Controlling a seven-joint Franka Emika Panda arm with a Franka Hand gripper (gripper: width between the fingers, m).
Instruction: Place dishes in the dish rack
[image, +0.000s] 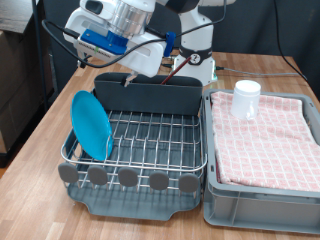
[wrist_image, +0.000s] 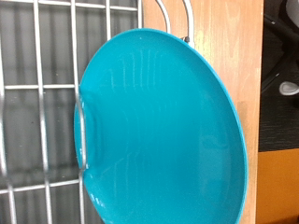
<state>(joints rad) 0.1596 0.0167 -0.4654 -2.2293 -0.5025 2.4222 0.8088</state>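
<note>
The round light-blue plate (image: 92, 125) stands on edge between the wires at the exterior view's left end of the dish rack (image: 160, 135). It fills the wrist view (wrist_image: 163, 131), with the rack's silver wires (wrist_image: 42, 84) beside it. My gripper (image: 135, 66) hangs above the rack's tall grey utensil trough (image: 150, 95), up and to the right of the plate and apart from it. Nothing shows between its fingers, and they do not appear in the wrist view. The small white cup (image: 246, 98) stands on the pink checked cloth (image: 265, 140). The wooden spoon stands in the trough.
The grey crate (image: 260, 190) lined with the pink cloth stands against the rack on the exterior view's right. Round grey tabs (image: 128, 178) line the rack's front edge. Both sit on a wooden table (image: 40, 140). The robot's base and cables stand behind the trough.
</note>
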